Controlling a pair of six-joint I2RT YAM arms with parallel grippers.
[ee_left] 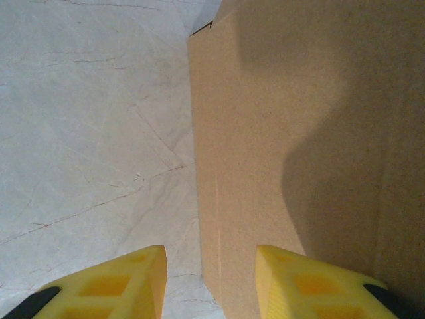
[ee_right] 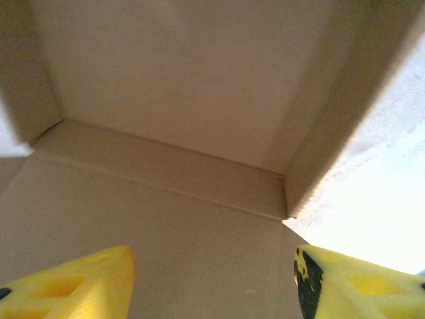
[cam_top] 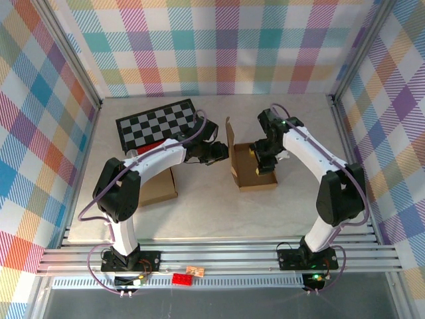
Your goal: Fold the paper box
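Observation:
The brown paper box (cam_top: 254, 174) lies open in the middle of the table, with one flap (cam_top: 230, 141) standing upright on its left side. My left gripper (cam_top: 218, 152) sits just left of that flap. In the left wrist view its yellow fingers (ee_left: 133, 282) stand apart, and the vertical edge of the cardboard panel (ee_left: 299, 133) runs between them without being pinched. My right gripper (cam_top: 261, 159) hovers over the box's inside. In the right wrist view its jaws (ee_right: 214, 266) are wide open above the box floor (ee_right: 186, 232), near an inner corner with nothing held.
A black-and-white checkerboard (cam_top: 159, 123) lies at the back left, with a red object (cam_top: 151, 147) at its front edge. A flat cardboard piece (cam_top: 159, 189) rests under the left arm. Plaid walls close off three sides. A red brick (cam_top: 180, 278) sits on the front rail.

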